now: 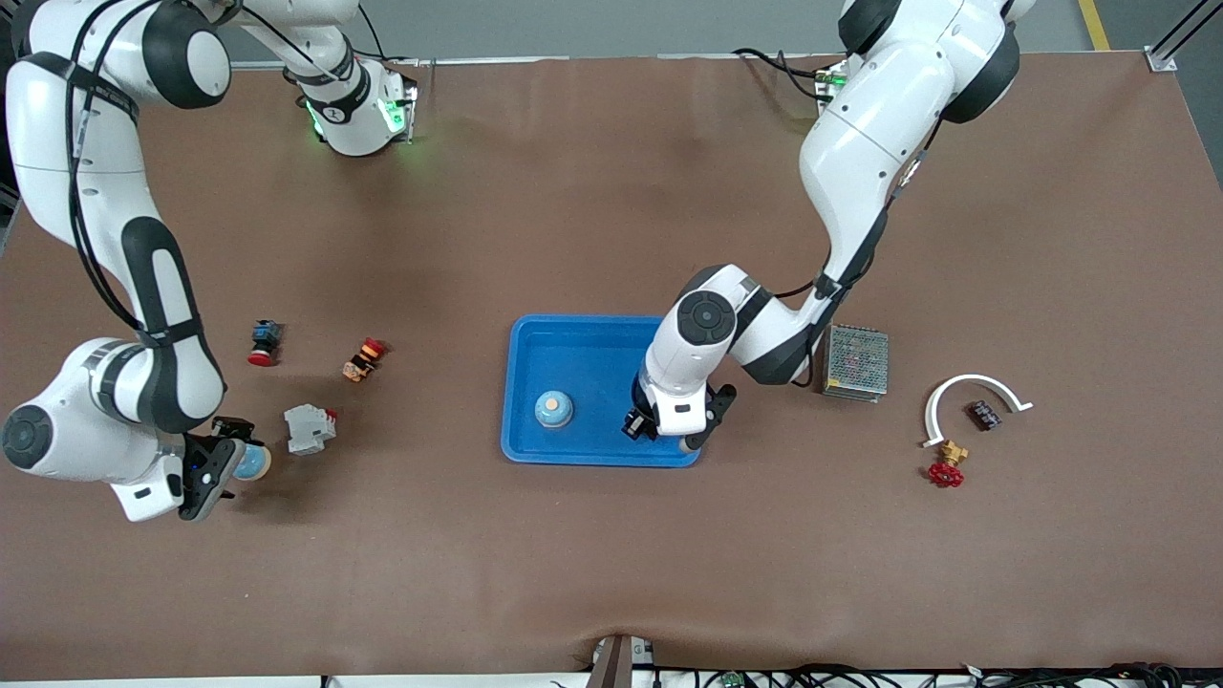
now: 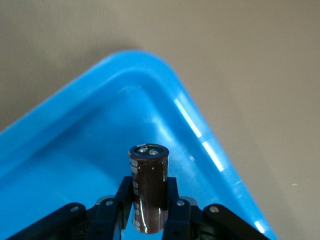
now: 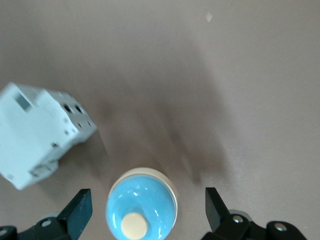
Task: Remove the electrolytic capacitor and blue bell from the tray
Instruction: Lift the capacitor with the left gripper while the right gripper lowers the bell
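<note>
While the left gripper (image 2: 149, 212) stands inside the bright blue rectangular plastic tray (image 1: 573, 339), at the corner nearest the front camera on the left arm's end, its fingers (image 2: 176, 212) are closed on the dark brown cylindrical electrolytic capacitor (image 2: 148, 192), which stands upright between them with its silver-ringed top showing in the left wrist view. A pale blue dome-shaped bell with a cream button (image 1: 553, 409) still sits in the tray, toward the right arm's end of it. At the right arm's end of the brown counter (image 1: 611, 573), the right gripper (image 3: 145, 210) hangs low with its fingers (image 3: 80, 210) spread wide on either side of a second blue dome-shaped bell (image 3: 141, 212), which rests on the counter well apart from the tray; whether it still touches a finger cannot be told. Just beside that bell lies a light grey plastic breaker block (image 1: 309, 428). For the step in hand, judged to be carrying the capacitor out, the sound method is to lift straight up until its base clears the low rim before any sideways travel, to keep the grip firm because the smooth sleeve may slip, and to set it down on bare counter away from the grey metal mesh box (image 1: 856, 361). The right gripper should rise clear without nudging the released bell.
</note>
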Action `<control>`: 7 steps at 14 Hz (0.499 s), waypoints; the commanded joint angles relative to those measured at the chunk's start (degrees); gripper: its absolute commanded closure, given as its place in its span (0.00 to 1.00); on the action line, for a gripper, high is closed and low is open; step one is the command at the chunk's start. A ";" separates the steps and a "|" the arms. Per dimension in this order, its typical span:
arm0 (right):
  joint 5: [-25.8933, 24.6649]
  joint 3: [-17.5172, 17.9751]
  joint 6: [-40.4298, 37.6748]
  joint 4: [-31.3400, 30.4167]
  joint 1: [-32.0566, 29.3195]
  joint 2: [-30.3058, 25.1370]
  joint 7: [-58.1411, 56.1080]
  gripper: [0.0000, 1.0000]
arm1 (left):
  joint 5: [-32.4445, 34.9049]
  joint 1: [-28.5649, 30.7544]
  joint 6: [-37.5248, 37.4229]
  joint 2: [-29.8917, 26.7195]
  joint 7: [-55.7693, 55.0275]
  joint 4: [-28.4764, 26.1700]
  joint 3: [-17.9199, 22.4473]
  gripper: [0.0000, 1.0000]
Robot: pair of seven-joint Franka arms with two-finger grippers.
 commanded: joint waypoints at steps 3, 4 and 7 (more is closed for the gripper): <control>0.48 1.21 -10.86 3.55 1.95 -5.51 16.80 0.00 | -0.19 3.26 -9.51 -8.32 2.20 -0.83 0.02 1.00; 0.39 1.13 -12.71 3.56 3.53 -7.18 21.19 0.00 | -0.28 3.35 -11.62 -9.72 3.52 -0.83 0.02 1.00; -0.31 1.04 -15.10 3.47 8.02 -11.67 34.82 0.00 | -1.24 4.75 -20.67 -14.12 8.53 -0.92 -0.16 1.00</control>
